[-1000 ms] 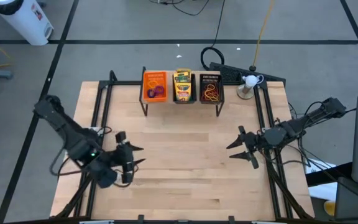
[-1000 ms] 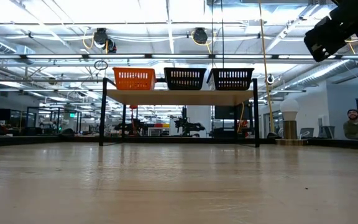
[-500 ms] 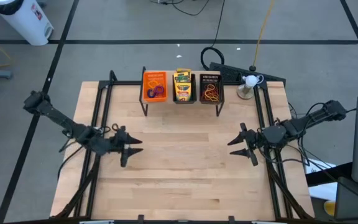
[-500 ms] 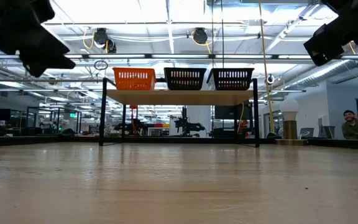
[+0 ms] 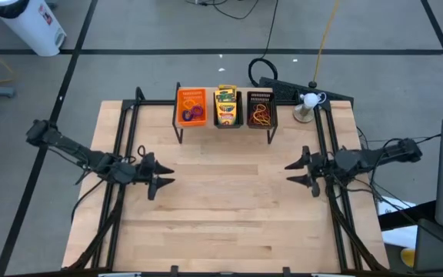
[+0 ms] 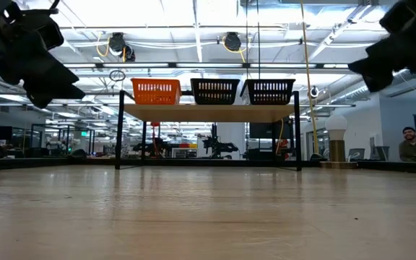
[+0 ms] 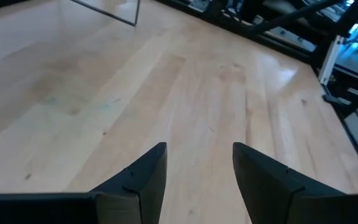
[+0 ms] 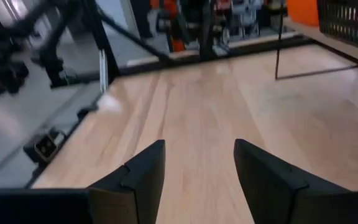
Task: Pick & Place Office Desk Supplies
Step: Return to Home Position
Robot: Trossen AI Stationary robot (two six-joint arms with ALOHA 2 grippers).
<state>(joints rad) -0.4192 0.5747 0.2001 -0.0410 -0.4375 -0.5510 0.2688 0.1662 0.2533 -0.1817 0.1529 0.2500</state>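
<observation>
While both arms reach in from the sides of the desk (image 5: 229, 223), the three mesh trays stand side by side on the shelf (image 6: 208, 113) at the desk's far edge. At the left of the row, the orange tray (image 5: 191, 98) holds purple and orange rubber-band loops (image 5: 195, 114). Beside it, the middle black tray (image 6: 214, 91) is filled with the yellow-and-green crayon boxes (image 5: 226, 105), and the right black tray (image 5: 261, 98) holds a tangle of orange and tan loops. In the high view, the left claw (image 5: 164, 175) hangs above the desk's left part, pointing inward, well apart from the shelf. Its fingers (image 7: 146, 175) are about half open with only bare wood between them. Opposite it, the right claw (image 5: 293, 173) hangs above the desk's right part, also pointing inward, with its fingers (image 8: 263, 174) just as far open and gripping nothing. In the low view both claws sit high, clear of the desk surface.
</observation>
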